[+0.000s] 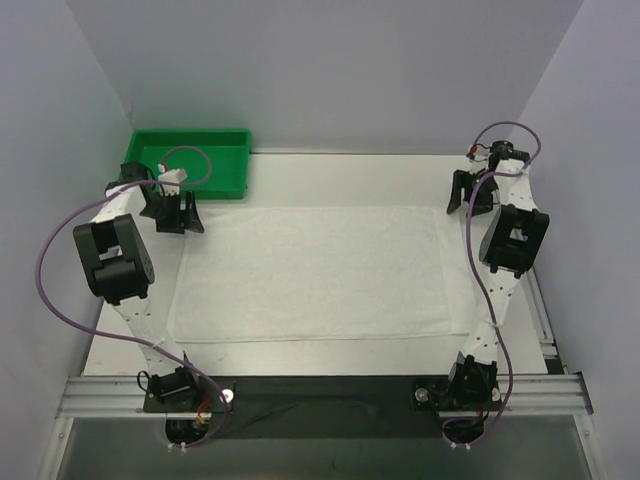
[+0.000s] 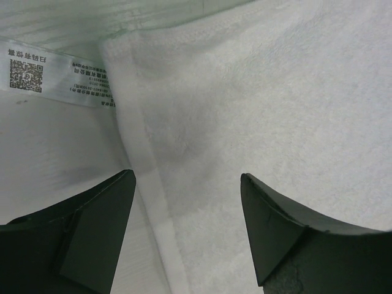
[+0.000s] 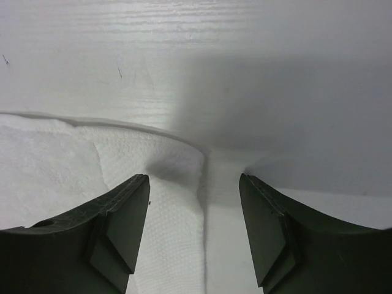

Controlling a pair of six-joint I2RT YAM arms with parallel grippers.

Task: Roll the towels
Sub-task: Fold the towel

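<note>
A white terry towel (image 1: pixel 310 270) lies flat and spread over the middle of the table. My left gripper (image 1: pixel 178 216) is open at the towel's far left corner; in the left wrist view the hemmed side edge lies between the two fingers (image 2: pixel 98 214). My right gripper (image 1: pixel 468 195) is open at the towel's far right corner; in the right wrist view the towel's edge (image 3: pixel 177 202) lies between the fingers (image 3: pixel 122 220), with bare table under the right one. Neither gripper holds anything.
A green plastic tray (image 1: pixel 190 160) stands at the far left, just behind my left gripper. A white label with print and a QR code (image 2: pixel 55 76) lies beside the towel's corner. Walls close in the table on three sides.
</note>
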